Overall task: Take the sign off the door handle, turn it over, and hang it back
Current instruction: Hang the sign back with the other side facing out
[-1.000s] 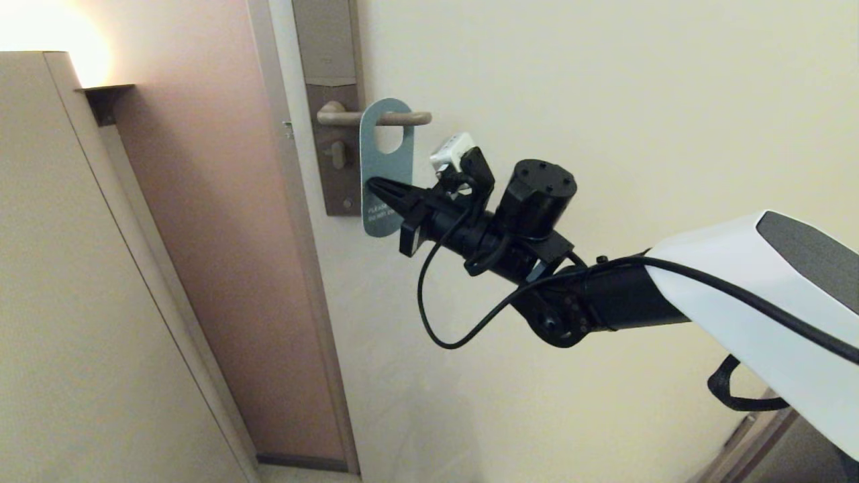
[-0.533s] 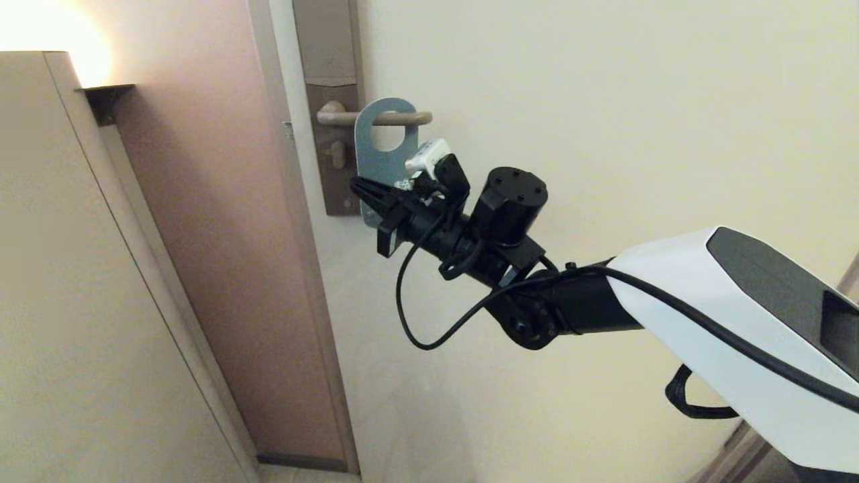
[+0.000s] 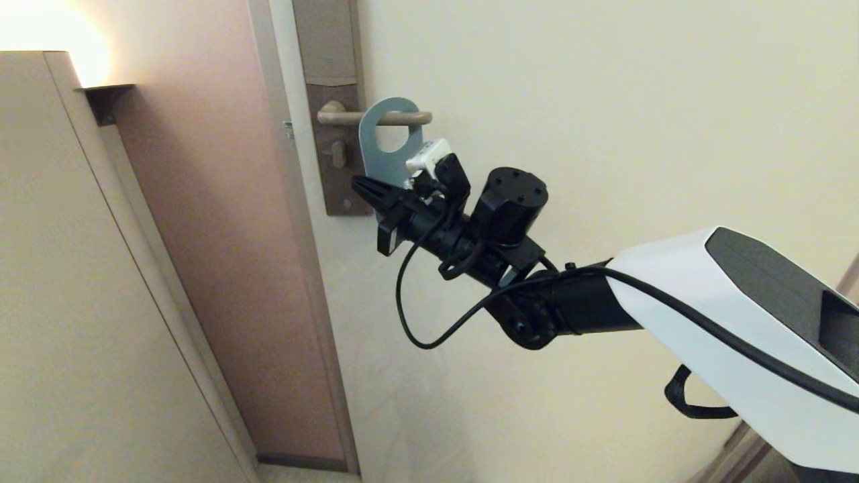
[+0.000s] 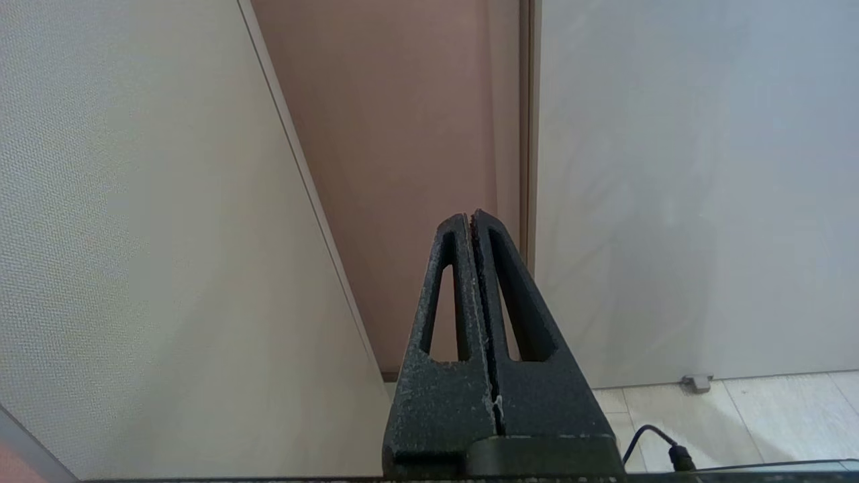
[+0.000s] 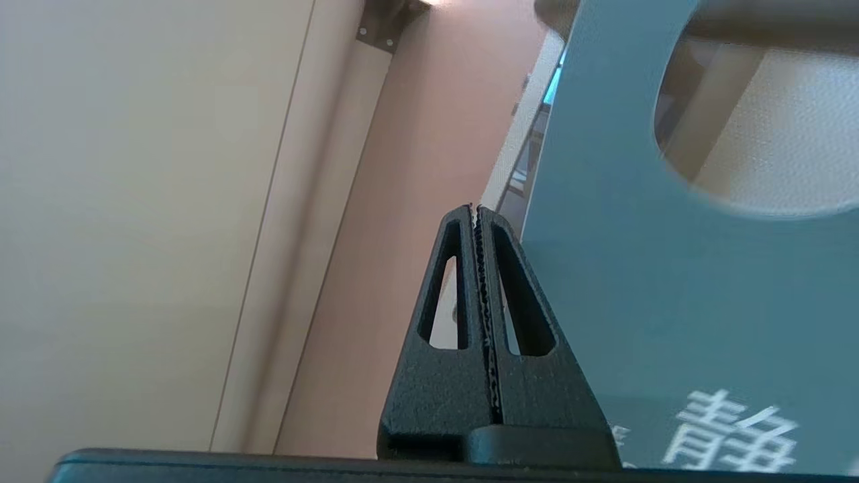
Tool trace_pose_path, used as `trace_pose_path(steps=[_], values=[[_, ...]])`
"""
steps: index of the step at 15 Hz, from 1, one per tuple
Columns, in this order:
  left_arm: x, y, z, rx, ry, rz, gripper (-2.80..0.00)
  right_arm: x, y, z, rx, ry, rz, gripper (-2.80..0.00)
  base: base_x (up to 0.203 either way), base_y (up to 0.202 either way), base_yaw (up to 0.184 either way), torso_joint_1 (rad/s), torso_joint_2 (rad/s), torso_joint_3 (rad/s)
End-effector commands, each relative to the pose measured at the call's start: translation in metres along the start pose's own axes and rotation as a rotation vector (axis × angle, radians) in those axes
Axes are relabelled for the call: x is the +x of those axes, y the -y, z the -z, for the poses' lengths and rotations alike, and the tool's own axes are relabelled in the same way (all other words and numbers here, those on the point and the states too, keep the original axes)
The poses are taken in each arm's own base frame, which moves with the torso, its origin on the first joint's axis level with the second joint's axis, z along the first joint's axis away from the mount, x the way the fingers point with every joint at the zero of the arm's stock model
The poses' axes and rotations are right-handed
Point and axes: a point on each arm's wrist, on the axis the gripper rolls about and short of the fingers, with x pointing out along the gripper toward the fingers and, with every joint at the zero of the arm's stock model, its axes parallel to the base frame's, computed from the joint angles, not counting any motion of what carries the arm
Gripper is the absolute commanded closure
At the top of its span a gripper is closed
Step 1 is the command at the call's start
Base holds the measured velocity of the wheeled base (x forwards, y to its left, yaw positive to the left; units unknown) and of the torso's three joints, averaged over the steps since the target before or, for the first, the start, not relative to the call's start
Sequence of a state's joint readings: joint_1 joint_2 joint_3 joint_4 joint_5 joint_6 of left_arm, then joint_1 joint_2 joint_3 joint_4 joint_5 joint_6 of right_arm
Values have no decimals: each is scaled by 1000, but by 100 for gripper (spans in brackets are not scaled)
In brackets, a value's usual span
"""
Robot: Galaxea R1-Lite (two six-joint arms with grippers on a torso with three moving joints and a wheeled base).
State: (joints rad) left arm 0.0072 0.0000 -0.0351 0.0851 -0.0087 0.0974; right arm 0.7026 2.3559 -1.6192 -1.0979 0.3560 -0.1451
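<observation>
A pale cream door [image 3: 604,134] fills most of the head view, with a pinkish-brown wall [image 3: 221,235] to its left and a beige cabinet side [image 3: 80,302] further left. The robot's right arm [image 3: 738,322], white-shelled with a black wrist, reaches in from the lower right toward the lock. A tall brown backplate [image 3: 329,54] carries the door handle [image 3: 349,118], a slim level lever. The sign [image 3: 376,151], teal-blue with rounded ends, hangs from the lever through its hole, tilted slightly. The right gripper [image 3: 359,184] sits at the sign's lower part, its tip just past the sign's left edge; its two fingers are pressed fully together with nothing between them, the sign lying beside them. The left gripper [image 4: 473,218], seen only in its own wrist view, is likewise closed and empty, pointing at the wall beside the door.
</observation>
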Motion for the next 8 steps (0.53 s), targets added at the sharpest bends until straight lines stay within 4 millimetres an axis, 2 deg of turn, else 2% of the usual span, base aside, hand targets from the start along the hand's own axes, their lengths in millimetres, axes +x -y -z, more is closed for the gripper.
trace_pose_path(steps=[1, 4, 8], values=[[0, 0, 0, 1, -2, 0, 0, 0, -2, -12, -6, 23, -8, 0, 0, 0, 0, 0, 0, 0], [0, 0, 0, 1, -2, 0, 0, -7, -10, -32, 2, 27, -34, 0, 0, 0, 0, 0, 0, 0], [0, 0, 0, 1, -2, 0, 0, -34, -29, -57, 32, -12, -112, 0, 0, 0, 0, 0, 0, 0]])
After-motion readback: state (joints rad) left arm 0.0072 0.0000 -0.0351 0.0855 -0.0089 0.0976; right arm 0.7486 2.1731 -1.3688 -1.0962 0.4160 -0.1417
